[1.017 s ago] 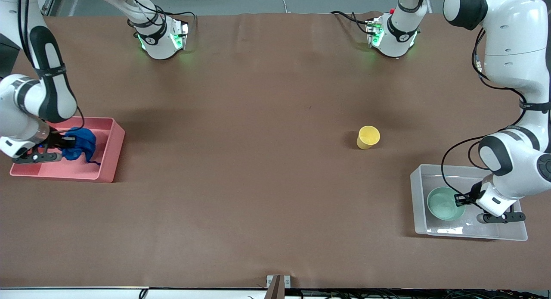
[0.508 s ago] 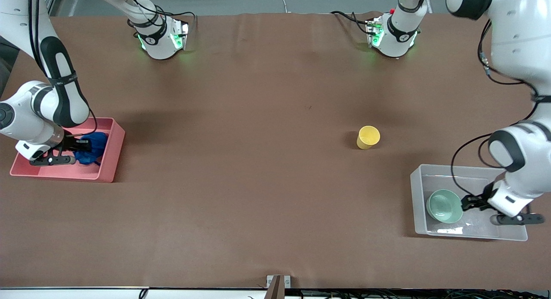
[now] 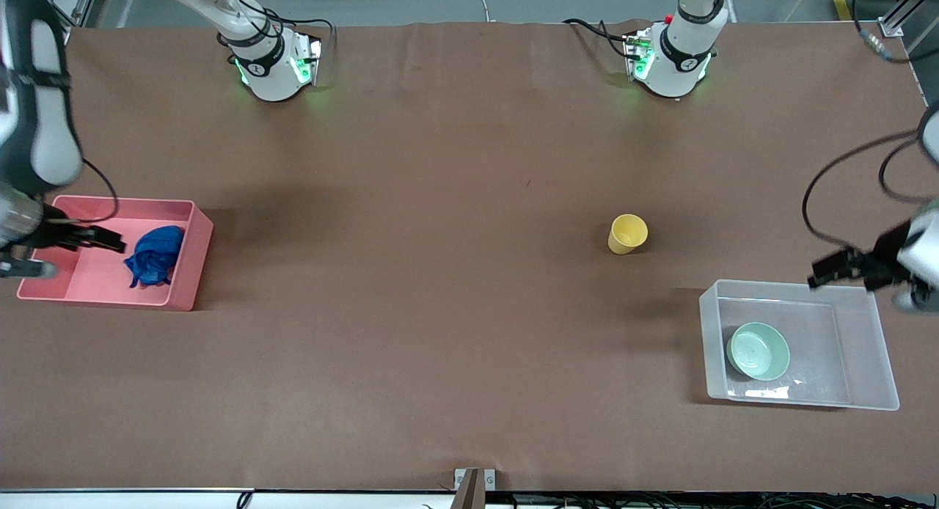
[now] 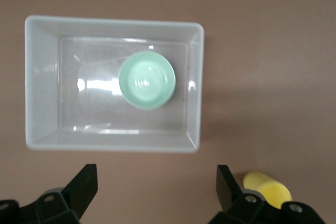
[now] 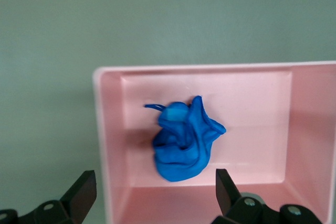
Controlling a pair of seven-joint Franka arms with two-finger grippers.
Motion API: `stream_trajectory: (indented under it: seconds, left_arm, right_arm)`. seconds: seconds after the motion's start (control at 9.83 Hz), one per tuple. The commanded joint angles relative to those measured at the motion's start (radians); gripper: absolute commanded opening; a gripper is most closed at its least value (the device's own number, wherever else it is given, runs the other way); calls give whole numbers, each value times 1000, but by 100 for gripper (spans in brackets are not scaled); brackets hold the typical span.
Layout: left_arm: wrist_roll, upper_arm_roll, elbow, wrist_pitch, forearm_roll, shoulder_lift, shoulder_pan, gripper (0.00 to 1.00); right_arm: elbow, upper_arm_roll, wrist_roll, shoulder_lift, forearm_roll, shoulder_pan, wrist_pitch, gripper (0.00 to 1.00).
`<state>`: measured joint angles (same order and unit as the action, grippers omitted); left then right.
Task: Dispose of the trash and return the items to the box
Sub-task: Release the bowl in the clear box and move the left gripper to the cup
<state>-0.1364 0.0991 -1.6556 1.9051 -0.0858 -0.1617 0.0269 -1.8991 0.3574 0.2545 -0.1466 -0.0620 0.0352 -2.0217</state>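
Two bins loaded: blue cloth wad (image 3: 154, 254) lies in pink bin (image 3: 192, 254), mint bowl (image 3: 758, 351) in clear box (image 3: 799, 401). Yellow cup (image 3: 627, 234) stands on table (image 3: 440, 201), near the box, farther from front camera. Right gripper (image 3: 103, 239) over pink bin, fingers apart, empty. Left gripper (image 3: 827, 267) above the box's edge, fingers apart, empty.

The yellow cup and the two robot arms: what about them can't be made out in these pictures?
- Yellow cup: left wrist view, partly hidden by the left gripper; contents undeterminable.
- Right gripper: front view, wrist cut off by the picture edge, over the pink bin.
- Both arms: front view, mostly out of frame.
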Motion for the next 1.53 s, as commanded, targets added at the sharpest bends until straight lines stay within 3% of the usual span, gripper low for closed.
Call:
stream_trajectory:
  seconds: [0.0,0.2,0.31,0.51,0.71,1.12,1.22,1.32,1.42]
  left_arm:
    - [114,-89,-258,9,63,189,1,100]
    - [184,-162,-414,37,63,261,2,100]
    - [211,-200,-481,98,63,267,2,100]
    - [228,-245,-582,239,60,223,4,100]
    - [230,-314,-602,349,60,110,4,100]
    - [232,-354,-601,503,63,-96,5,94]
    - [230,-354,-599,503,64,-122,7,87]
    - [230,-354,-598,505,64,-151,16,70]
    - [232,-354,-599,503,64,-165,19,42]
  right_arm:
    - [111,-96,-180,90,-13,-17,187,100]
    - [239,-272,-325,131,-4,-125,337,100]
    - [280,-314,-395,154,1,-139,397,100]
    - [447,-308,-378,151,23,-135,580,100]
    - [503,-313,-360,148,79,-132,606,100]
    - [468,-313,-345,148,74,-129,557,100]
    - [457,-313,-340,148,73,-132,557,100]
    - [450,-313,-328,148,74,-127,558,100]
    - [450,-313,-325,148,74,-127,558,100]
